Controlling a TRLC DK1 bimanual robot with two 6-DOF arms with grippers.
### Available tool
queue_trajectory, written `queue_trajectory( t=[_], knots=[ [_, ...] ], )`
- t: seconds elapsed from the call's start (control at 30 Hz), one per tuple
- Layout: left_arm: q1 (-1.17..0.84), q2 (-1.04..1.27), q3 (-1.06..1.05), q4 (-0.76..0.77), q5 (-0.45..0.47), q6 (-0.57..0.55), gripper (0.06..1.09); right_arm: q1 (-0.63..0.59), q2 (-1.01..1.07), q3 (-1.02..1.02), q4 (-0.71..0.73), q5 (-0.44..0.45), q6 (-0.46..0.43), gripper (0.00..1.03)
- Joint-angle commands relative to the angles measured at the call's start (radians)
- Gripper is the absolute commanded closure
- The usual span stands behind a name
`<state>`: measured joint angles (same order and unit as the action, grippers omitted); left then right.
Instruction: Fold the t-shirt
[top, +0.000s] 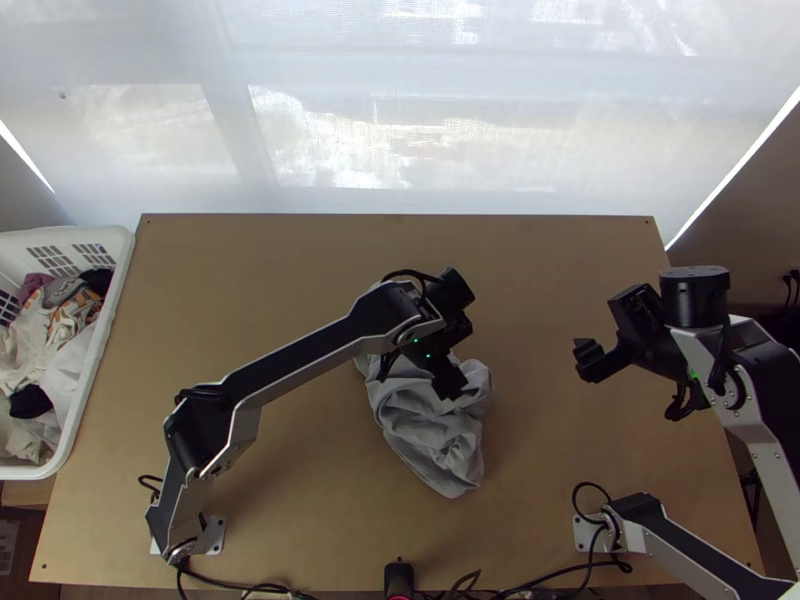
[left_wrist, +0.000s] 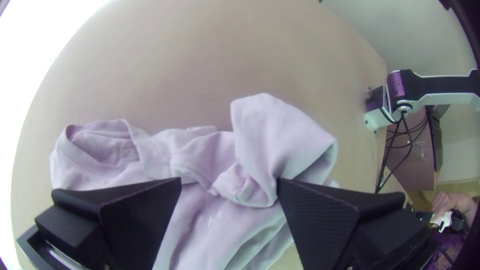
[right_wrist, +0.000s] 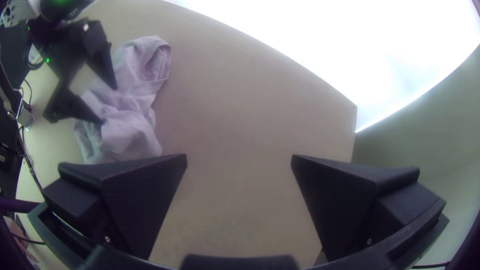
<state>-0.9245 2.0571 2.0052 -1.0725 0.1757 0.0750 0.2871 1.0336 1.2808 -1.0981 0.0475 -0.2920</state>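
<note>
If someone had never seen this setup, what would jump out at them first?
Probably the pale t-shirt, bunched in the middle of the table, with the left gripper hanging open above it. Next, perhaps, the right gripper, open over bare wood toward the right side, and the white basket of clothes at the left edge.

Robotics lab: tbl (top: 540, 265) w/ 2 robot arms (top: 292, 360).

No text can be read for certain. On the bunched t-shirt (left_wrist: 250, 225) is a small pale mark (left_wrist: 210, 218), letter-like but too faint to make out. Well apart from the t-shirt, off to its left and nearer the top view's bottom edge, a label-like patch (top: 8, 546) bears print too small to read.
</note>
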Motion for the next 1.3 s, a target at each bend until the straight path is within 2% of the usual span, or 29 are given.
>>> queue_trajectory(
  t=[0.0, 0.4, 0.7, 0.97, 1.27],
  knots=[
    [0.059, -0.104, -0.106, -0.023, -0.004, -0.003, 0.12, 0.029, -0.010, -0.094, 0.010, 0.002, -0.016, 0.06],
    [0.194, -0.362, -0.301, -0.063, -0.007, 0.016, 0.11, 0.147, 0.069, -0.252, 0.193, -0.006, -0.056, 0.06],
    [0.254, -0.436, -0.341, -0.083, -0.059, 0.029, 0.11, 0.290, 0.192, -0.331, 0.307, -0.026, -0.049, 0.06],
    [0.274, -0.439, -0.358, -0.083, -0.065, 0.035, 0.12, 0.396, 0.238, -0.284, 0.313, -0.103, -0.018, 0.05],
    [0.280, -0.454, -0.384, -0.084, -0.085, 0.042, 0.12, 0.497, 0.373, -0.216, 0.339, -0.106, -0.021, 0.05]
  ],
)
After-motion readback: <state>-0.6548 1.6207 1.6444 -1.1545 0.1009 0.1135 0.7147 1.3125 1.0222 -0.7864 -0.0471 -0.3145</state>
